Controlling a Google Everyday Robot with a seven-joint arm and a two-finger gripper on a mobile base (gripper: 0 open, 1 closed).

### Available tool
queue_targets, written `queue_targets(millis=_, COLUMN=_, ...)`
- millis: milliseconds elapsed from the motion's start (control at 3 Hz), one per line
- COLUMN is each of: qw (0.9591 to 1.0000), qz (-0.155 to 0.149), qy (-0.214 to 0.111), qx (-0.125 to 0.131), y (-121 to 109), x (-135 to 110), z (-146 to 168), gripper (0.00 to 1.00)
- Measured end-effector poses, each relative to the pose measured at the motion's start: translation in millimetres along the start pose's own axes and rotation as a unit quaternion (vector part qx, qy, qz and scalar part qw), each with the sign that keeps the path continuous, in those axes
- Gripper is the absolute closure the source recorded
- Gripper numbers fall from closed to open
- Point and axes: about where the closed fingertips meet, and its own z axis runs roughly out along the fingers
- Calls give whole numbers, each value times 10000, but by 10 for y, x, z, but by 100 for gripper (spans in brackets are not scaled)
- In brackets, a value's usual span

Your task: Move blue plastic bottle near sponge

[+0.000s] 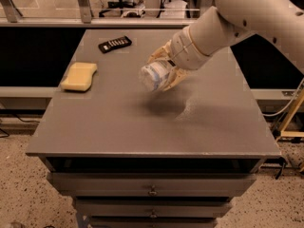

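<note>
**Though the blue plastic bottle (pixel 151 76) is off the surface, it is not yet near the sponge (pixel 79 76)**

The gripper (pixel 166 72) hovers above the middle of the worktop (pixel 142 127), a little toward its far side. Its jaws are clamped around the body of the blue plastic bottle, which lies tilted with one end turned toward the camera. A dark shadow on the worktop just below suggests the bottle hangs clear of the surface, so the grasp and the lift look done.

The sponge rests flat by the left edge, well apart from the bottle, with bare worktop between them. A black remote (pixel 115 44) lies farther back, out of the direct path.

By my judgement the task is about halfway. What is left is the carry to the left, a set-down just beside the sponge without nudging it, and the release.
</note>
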Motion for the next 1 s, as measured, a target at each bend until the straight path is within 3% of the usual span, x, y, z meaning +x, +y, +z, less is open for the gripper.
queue_targets(millis=333, qw=9931, qz=-943, qy=-427, qx=547, y=-475, x=-343, z=143, gripper=100)
queue_targets(millis=667, qw=9771, qz=-1719, qy=-920, qx=850, y=-848, x=-674, z=456, gripper=100)
queue_targets(millis=1000, qw=9582, qz=-2290, qy=-1452, qx=910, y=-1056, x=-940, z=765, gripper=100)
